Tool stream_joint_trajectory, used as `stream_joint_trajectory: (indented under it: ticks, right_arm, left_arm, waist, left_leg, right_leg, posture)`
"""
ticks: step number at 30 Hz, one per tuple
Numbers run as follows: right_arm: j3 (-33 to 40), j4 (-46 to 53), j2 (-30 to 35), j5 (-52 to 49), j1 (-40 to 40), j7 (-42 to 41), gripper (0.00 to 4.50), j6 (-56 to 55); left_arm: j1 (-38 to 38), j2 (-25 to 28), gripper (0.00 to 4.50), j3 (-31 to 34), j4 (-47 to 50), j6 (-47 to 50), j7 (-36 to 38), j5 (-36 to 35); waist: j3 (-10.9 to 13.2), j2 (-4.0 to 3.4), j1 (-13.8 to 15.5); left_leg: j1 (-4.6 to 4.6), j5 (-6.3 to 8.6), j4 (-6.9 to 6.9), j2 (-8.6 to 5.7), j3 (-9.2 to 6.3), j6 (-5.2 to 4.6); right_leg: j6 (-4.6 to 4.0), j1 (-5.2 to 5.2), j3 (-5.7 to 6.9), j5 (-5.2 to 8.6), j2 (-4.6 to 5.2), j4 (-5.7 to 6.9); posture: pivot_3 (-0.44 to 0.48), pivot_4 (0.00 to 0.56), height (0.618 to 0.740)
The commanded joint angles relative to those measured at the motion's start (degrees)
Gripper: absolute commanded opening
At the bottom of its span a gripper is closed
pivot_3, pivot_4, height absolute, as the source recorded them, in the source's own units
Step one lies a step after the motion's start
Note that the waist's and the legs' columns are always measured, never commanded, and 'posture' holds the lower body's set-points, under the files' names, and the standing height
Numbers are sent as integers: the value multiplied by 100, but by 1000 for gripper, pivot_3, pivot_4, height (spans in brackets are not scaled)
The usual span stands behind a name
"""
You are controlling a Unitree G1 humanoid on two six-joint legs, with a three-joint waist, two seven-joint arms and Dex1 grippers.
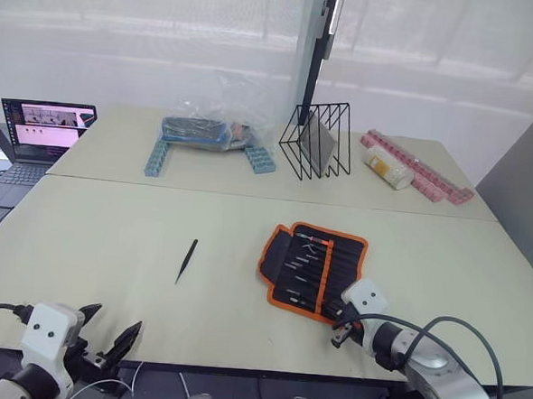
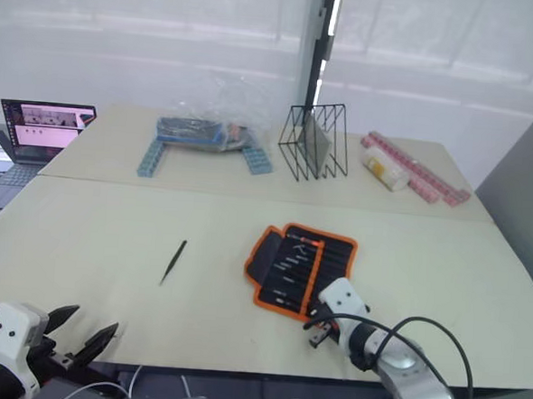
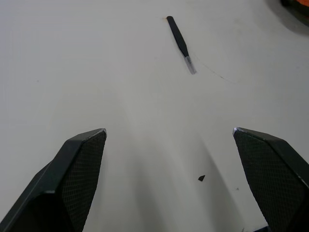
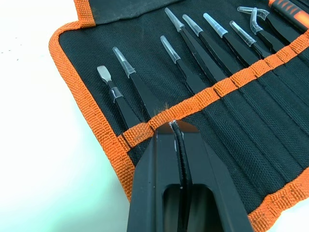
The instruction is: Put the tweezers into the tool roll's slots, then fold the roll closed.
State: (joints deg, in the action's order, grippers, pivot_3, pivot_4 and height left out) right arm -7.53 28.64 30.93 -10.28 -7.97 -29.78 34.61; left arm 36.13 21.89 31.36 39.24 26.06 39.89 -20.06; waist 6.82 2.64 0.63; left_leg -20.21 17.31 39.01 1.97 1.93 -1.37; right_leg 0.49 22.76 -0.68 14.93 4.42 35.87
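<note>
Right tool point(image 4: 175, 126) pressed together, tips at roll point(image 1: 315, 266) orange slot band, roll lying open on surface point(image 1: 155, 238) with tweezers in slots point(image 4: 241, 111). Left tool point(image 3: 169, 140) spread, low over surface; one tweezer point(image 1: 187, 260) loose, well left of roll.

The left gripper point(image 1: 105, 330) sits at the lower left of the head view, its two black fingers point(image 3: 77, 169) spread wide apart. The right gripper point(image 4: 175, 126) sits at the lower right, arm reaching inward, its fingers pressed together with no gap.
</note>
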Motion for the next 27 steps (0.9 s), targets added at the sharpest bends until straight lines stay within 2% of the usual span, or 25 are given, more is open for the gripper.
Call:
stream_joint_trajectory:
  ticks: [1, 4, 12, 20, 23, 27]
  right_arm:
    - [-179, -396, 24, 103, -231, 5, 0, 185]
    - [-179, -418, -2, 103, -204, 25, 0, 188]
    - [-167, -425, -76, 111, -112, 85, 0, 240]
    - [-135, -379, -96, 97, -103, 155, 0, 279]
    - [-128, -339, -98, 82, -123, 181, 0, 295]
    - [-151, -309, -108, 76, -128, 210, 0, 312]
  left_arm:
    - [-287, 124, 4464, -277, -63, 39, -306, 147]
    - [-836, 158, 4464, -534, -222, 426, -737, 198]
    - [-2187, 203, 4464, -1729, -680, 1327, -1563, 570]
    - [-2961, 22, 4464, -2230, -1233, 1998, -2186, 791]
    - [-3114, -91, 3637, -2391, -1337, 2014, -2283, 808]
    - [-3346, -157, 2318, -2573, -1562, 1954, -2305, 859]
  waist:
    - [0, 0, 3]
    - [0, 0, 7]
    - [0, 0, -25]
    - [-1, -25, -4]
    - [-5, -37, 5]
    - [-14, -54, 22]
  left_leg:
    - [0, 0, 0, 0, 0, 0]
    - [0, 0, 0, 0, 0, 0]
    - [-4, 0, -4, -2, 2, 0]
    - [2, -1, -15, 0, -8, 0]
    - [3, -1, -15, 0, -9, 0]
    - [3, -1, -14, -1, -10, 1]
  right_leg:
    - [0, 1, 0, 0, 0, 1]
    - [1, 2, 2, -1, -3, 1]
    - [38, -15, 2, -25, -7, 7]
    - [35, -14, -7, -26, 5, 10]
    - [35, -19, -10, -26, 10, 10]
    - [35, -19, -9, -26, 17, 8]
  posture:
    - [0, 150, 725]
    - [0, 150, 725]
    - [0, 150, 725]
    - [0, 150, 725]
    - [0, 150, 725]
    - [0, 150, 725]
